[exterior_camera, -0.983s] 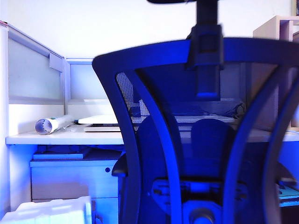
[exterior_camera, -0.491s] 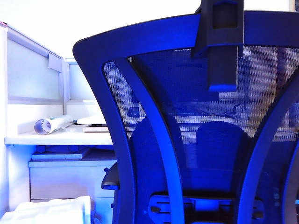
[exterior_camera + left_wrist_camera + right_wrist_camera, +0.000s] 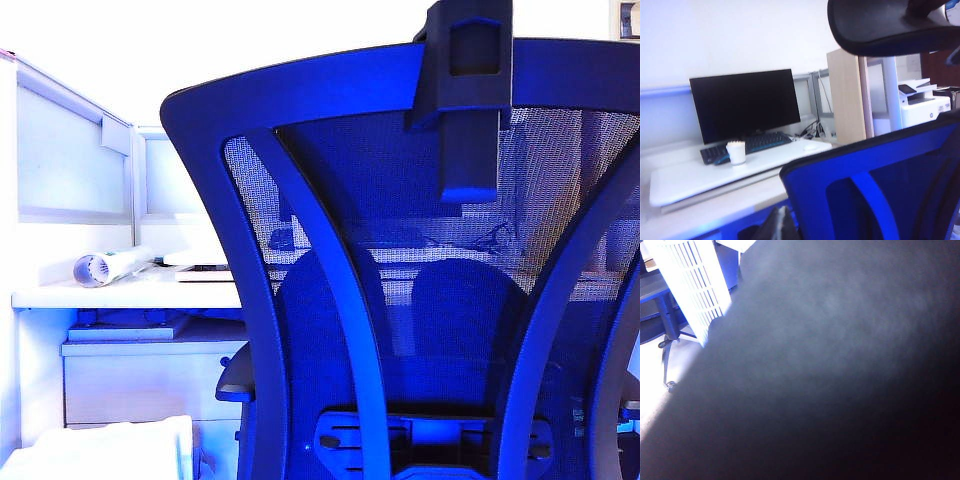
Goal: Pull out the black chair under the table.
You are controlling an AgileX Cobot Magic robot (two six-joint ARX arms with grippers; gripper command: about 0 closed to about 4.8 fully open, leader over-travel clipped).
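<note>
In a pale office cubicle the black chair [image 3: 420,300] fills the view before the table [image 3: 130,293]; only the left gripper shows, the right one's camera smothered by something dark, perhaps headrest padding, so pull back straight and slow.

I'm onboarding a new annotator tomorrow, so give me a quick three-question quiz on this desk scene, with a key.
1. True or false: in the exterior view, the black mesh-backed office chair fills most of the picture.
2. What lies on the long pale white desk, to the left of the chair in the exterior view?
A. a rolled white paper tube
B. a red mug
C. a green plant
3. In the left wrist view, which small thing stands in front of the black keyboard below the black flat monitor?

Key
1. True.
2. A: the rolled white paper tube.
3. A small white cup.

The left gripper shows in the left wrist view, but the right gripper shows in no view.
</note>
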